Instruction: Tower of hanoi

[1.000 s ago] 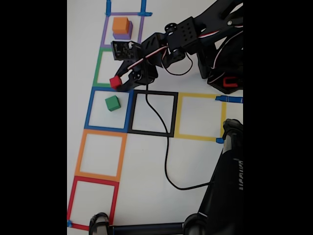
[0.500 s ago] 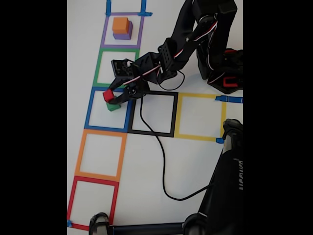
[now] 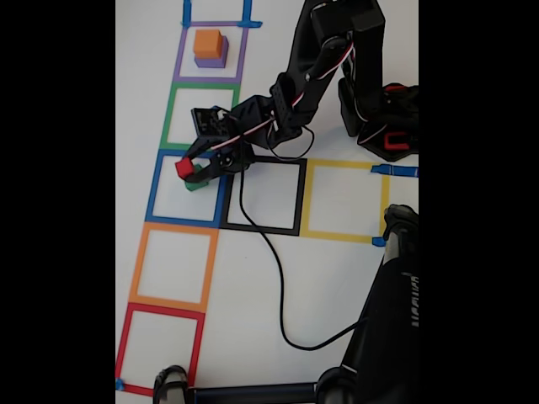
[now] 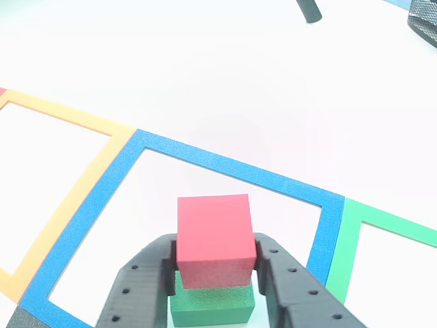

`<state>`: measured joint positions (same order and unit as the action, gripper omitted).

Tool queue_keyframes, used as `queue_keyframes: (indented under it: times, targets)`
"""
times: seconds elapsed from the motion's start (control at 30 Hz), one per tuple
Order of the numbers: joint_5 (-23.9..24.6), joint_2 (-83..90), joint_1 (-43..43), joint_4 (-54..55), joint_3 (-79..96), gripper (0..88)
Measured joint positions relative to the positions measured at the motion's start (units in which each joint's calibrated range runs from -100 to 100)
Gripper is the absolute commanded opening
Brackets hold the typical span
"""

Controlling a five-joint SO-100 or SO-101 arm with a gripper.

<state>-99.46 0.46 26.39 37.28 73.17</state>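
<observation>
Centre left of the fixed view, the black two-finger gripper grips a tiny red cube directly above a small green cube inside the blue tape square. The other view shows its jaws clamped on the red cube's sides, which sits on or just over the green. At upper left, an orange cube tops a purple cube. Two piles stand, so merging them likely remains.
</observation>
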Motion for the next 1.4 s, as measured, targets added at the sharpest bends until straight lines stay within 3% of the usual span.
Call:
queue_keyframes:
  times: [0.53, 0.73, 0.9, 1.4]
  targets:
    - [0.0, -6.1, 0.0, 4.4, -1.1, 4.8]
    - [0.0, -7.4, 0.0, 5.0, -2.3, 8.2]
    - [0.0, -7.8, 0.0, 5.6, -2.5, 17.4]
    - [0.0, -7.2, -0.6, 7.6, -0.9, 21.5]
